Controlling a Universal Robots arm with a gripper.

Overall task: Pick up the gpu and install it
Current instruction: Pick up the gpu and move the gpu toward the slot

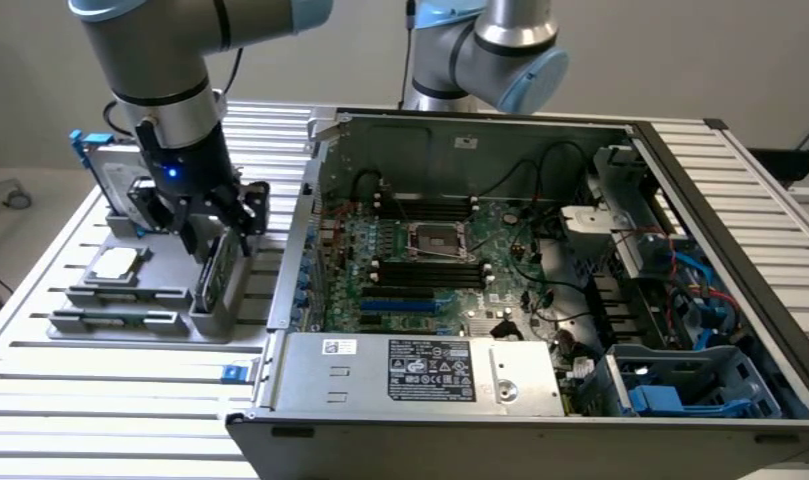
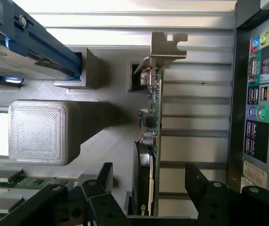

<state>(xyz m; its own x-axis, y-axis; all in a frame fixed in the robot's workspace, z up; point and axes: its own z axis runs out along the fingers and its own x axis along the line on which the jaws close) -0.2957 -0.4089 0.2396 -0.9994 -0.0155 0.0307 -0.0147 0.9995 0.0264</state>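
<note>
While the gpu (image 2: pixel 152 122) stands on edge in the grey holder (image 2: pixel 101 141), the open claw (image 2: pixel 149 168) straddles it.

one gpu (image 2: pixel 155 141), one hard drive (image 1: pixel 117 178), one case (image 1: pixel 511 447)

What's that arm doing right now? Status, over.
Status: end effector open, straddling the gpu; gpu upright in grey holder, not lifted; nothing in the way.

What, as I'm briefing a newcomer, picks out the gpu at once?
Start at the open computer case; on the exterior view's left of it sits a grey holder. The gpu stands on edge in the holder's slot nearest the case, between the fingers of the gripper. Unlike the blue-framed hard drive and the memory stick, it is a thin green-backed card with a silver bracket.
</note>
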